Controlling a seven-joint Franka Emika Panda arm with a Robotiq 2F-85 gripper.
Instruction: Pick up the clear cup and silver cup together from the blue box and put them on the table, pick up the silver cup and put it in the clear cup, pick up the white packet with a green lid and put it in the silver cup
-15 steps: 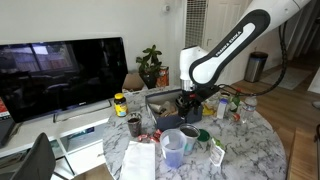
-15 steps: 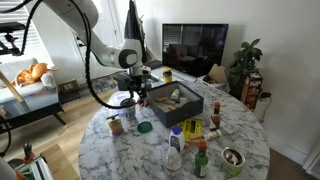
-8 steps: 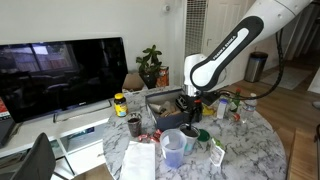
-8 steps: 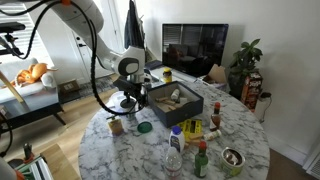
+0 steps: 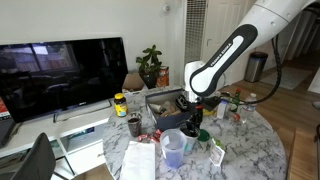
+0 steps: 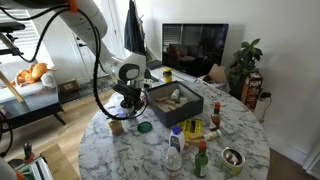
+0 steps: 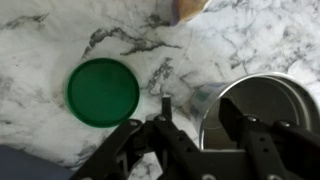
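Wrist view shows round shiny silver cup (image 7: 268,100) beside flat green disc (image 7: 102,90).

The claw (image 6: 131,104) has sunk lower beside the blue box (image 6: 186,110)

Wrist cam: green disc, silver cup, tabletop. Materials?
The green disc: probably plastic; flat uniform colour, dull sheen. The silver cup: metal, likely steel; grey, shiny rim and reflective inside. The table: marble or marble-look top; white with grey veins, can't tell real stone from laminate.
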